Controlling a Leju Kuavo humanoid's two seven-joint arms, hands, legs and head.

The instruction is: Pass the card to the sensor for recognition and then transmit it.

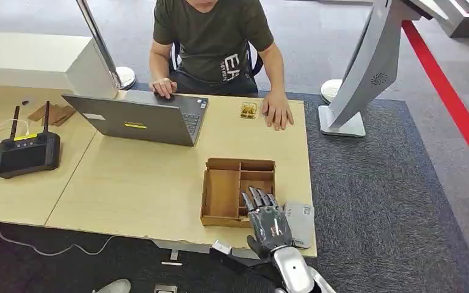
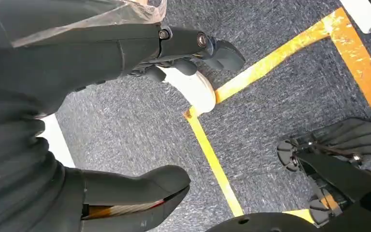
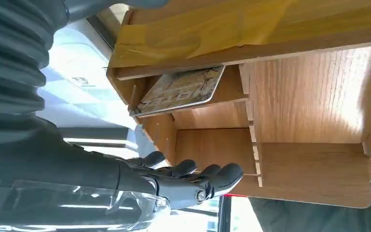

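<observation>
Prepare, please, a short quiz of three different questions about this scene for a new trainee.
1. True or false: the right hand already holds the card.
2. The card lies in: A) the wooden box B) the laptop C) the person's hand
3. What grey flat device lies beside the box, at the table's edge?

Key: 1 false; 2 A; 3 the sensor.
</observation>
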